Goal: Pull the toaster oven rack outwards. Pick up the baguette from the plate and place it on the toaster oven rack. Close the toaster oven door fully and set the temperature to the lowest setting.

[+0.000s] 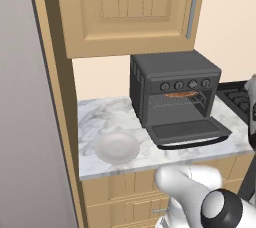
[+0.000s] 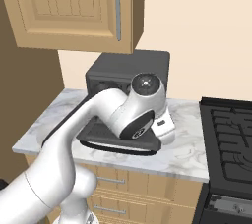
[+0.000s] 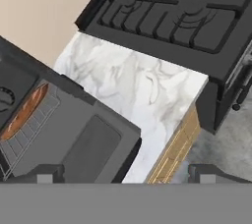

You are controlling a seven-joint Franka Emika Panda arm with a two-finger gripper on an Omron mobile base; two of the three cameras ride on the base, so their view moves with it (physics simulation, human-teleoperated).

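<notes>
On the marble counter (image 3: pixel 142 90), empty wide-open end effector (image 3: pixel 125 173) hovers beside the baguette (image 3: pixel 23 112) on the toaster oven rack (image 3: pixel 29 129).

bench (image 1: pixel 102 117): glossy white-grey veined marble
toaster oven (image 1: pixel 172 74): matt dark grey metal
toaster oven rack (image 1: pixel 175 101): thin grey wire
plate (image 1: pixel 117 147): smooth pale glaze
cabinet (image 1: pixel 125 9): matt light wood
baguette (image 3: pixel 23 112): brown-orange crust

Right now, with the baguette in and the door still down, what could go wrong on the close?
1. The rack with the baguette seems pulled forward; if it sticks out, the door may hit it.
2. The open tool sits off the door's right corner, by the counter edge; a lift from there could slip off.
3. The knobs sit just above the opening and could be bumped.
</notes>
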